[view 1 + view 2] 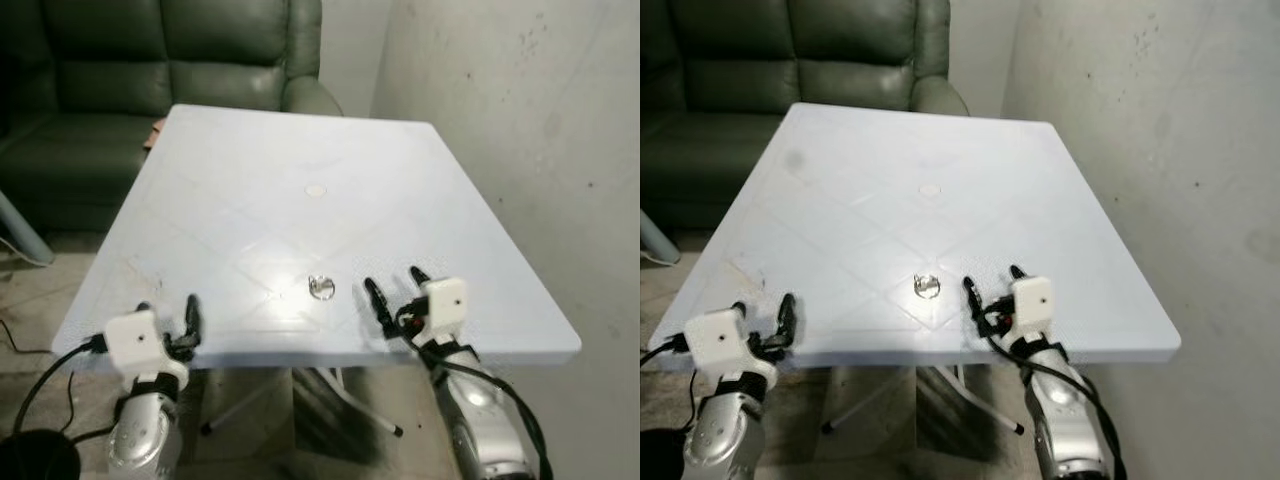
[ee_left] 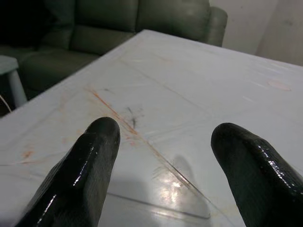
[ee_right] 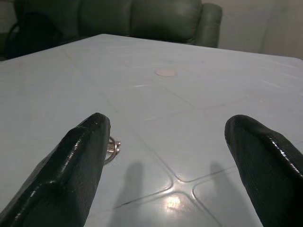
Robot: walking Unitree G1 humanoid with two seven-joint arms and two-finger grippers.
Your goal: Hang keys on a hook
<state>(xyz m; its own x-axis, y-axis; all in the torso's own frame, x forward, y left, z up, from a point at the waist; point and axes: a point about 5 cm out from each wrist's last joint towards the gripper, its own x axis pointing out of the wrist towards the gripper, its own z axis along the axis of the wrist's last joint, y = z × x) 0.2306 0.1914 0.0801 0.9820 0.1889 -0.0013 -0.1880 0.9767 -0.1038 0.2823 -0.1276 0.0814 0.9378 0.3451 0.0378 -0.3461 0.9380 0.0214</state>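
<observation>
White table, dark green sofa behind, stained pale wall on right, tiled floor

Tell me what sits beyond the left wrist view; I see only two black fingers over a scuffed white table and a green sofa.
Observer: A small metal key ring lies on the table near the front edge, to the right of your left gripper.
Operator: Say where the other arm is.
Observer: The right gripper hovers at the front edge, just right of the ring, jaws open.
Operator: Report anything else on the table.
Observer: A small round mark sits near the table's middle, beyond the ring.
</observation>
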